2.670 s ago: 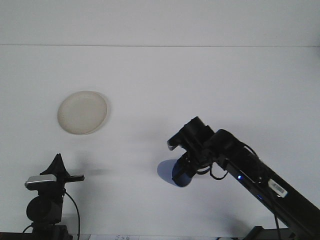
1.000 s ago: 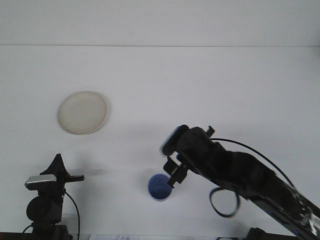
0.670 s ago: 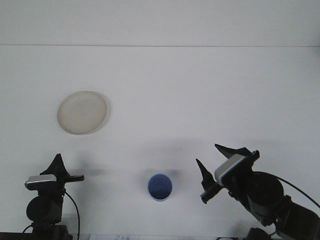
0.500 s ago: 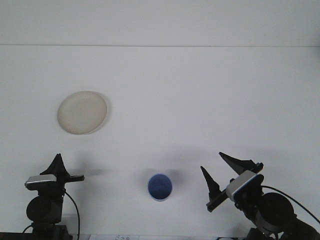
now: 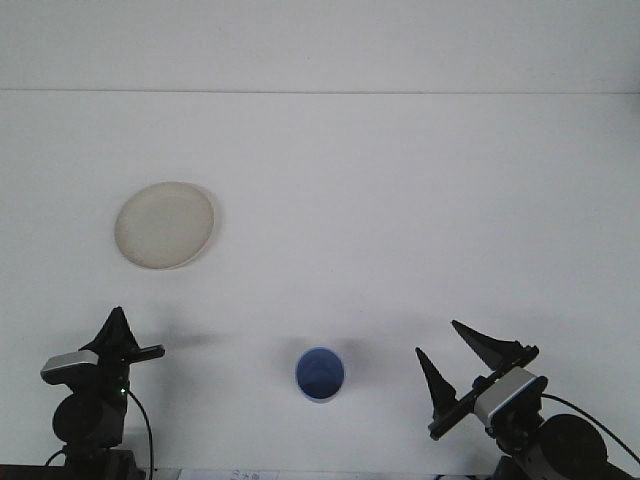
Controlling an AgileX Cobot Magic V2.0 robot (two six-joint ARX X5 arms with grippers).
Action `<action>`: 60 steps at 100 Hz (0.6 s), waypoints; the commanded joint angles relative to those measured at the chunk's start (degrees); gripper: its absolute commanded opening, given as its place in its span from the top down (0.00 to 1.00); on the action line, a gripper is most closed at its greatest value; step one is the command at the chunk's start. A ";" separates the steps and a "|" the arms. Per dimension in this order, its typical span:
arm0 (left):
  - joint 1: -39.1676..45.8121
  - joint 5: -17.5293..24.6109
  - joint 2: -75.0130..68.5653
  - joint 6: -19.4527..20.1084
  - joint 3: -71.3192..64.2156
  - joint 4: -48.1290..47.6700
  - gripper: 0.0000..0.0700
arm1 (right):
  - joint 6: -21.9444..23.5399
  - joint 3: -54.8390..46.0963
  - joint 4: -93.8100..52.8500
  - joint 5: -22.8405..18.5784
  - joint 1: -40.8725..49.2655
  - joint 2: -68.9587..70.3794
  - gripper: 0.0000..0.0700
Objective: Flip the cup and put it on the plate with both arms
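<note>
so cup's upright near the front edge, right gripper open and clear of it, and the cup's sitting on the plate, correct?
Not on the plate. The front view shows the cup upright on the bare table, well apart from the plate at far left. The right gripper is indeed open and clear of it.

We note a plain white worktop (image 5: 400,200). Directly on it: a cream plate (image 5: 164,224) at left, and a blue cup (image 5: 320,374), upright, mouth up, near the front edge, well apart.
</note>
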 commanded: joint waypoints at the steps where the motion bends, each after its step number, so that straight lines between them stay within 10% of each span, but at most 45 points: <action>1: 0.09 2.27 -0.04 -6.08 0.61 0.31 0.98 | -0.07 0.24 0.07 0.24 0.72 0.04 0.35; 26: 0.09 9.05 6.69 -6.23 17.57 -9.60 0.95 | -0.09 0.24 -1.18 0.24 0.72 0.04 0.35; 39: -0.07 20.94 15.89 -0.94 29.55 -17.49 0.46 | -0.09 0.24 -1.62 0.24 0.72 0.04 0.35; 60: -3.08 39.71 31.67 4.11 44.76 -28.96 0.45 | -0.11 0.24 -2.80 0.24 0.72 0.04 0.35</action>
